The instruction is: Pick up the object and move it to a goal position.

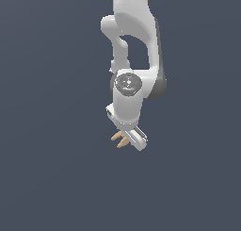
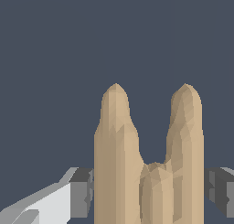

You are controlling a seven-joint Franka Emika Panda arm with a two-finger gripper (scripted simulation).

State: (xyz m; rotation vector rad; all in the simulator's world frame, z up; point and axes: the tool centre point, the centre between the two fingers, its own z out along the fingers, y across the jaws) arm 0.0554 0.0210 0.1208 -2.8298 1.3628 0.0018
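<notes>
The object (image 2: 148,159) is a tan, wood-coloured piece of two pointed spindles joined side by side. In the wrist view it fills the space between the two grey fingertips (image 2: 81,191), which press against its sides. In the exterior view the object (image 1: 120,140) pokes out toward the exterior view's left from under the white hand, its two tips pointing down and left. My gripper (image 1: 127,139) is shut on it. The arm hangs down from the top of the exterior view.
Plain dark blue-grey ground (image 1: 47,178) lies all around the arm in the exterior view. No other objects or edges show in either view.
</notes>
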